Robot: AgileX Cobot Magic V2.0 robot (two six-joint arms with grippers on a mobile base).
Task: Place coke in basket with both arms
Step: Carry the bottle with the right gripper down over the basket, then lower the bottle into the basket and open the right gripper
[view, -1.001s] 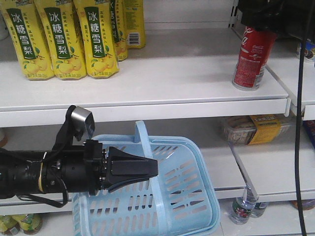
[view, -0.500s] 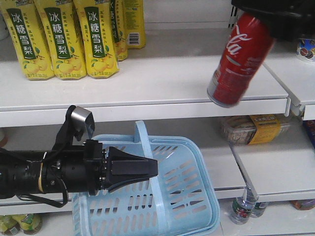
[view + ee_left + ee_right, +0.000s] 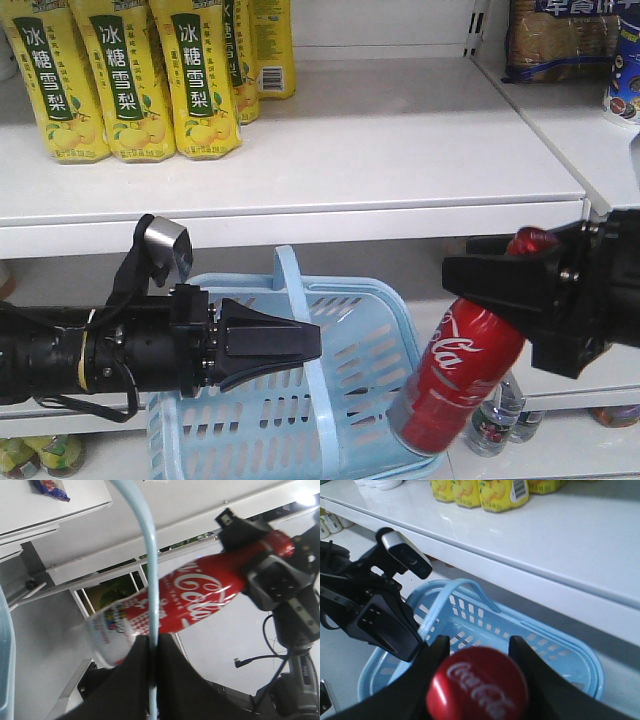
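At basket (image 3: 362, 362) rim, coke (image 3: 460, 368) pinched by right jaws, handle (image 3: 290, 276) by left jaws.

Drink cartons (image 3: 130, 80) are standing in a row at the back left of the upper shelf (image 3: 400, 150). Below and in front of that shelf the basket (image 3: 385, 330) is sitting, with its handle (image 3: 290, 290) arching up across its middle. The left gripper (image 3: 305, 342) is extending in from the left and pinching that handle. The right gripper (image 3: 490, 283) is extending in from the right and clamping the neck of the coke (image 3: 455, 375). The coke is slanting down to the left, its base overlapping the basket's right rim; whether the base is inside the rim is unclear. Small bottles (image 3: 495, 420) are standing low down, just right of the basket and behind the coke.
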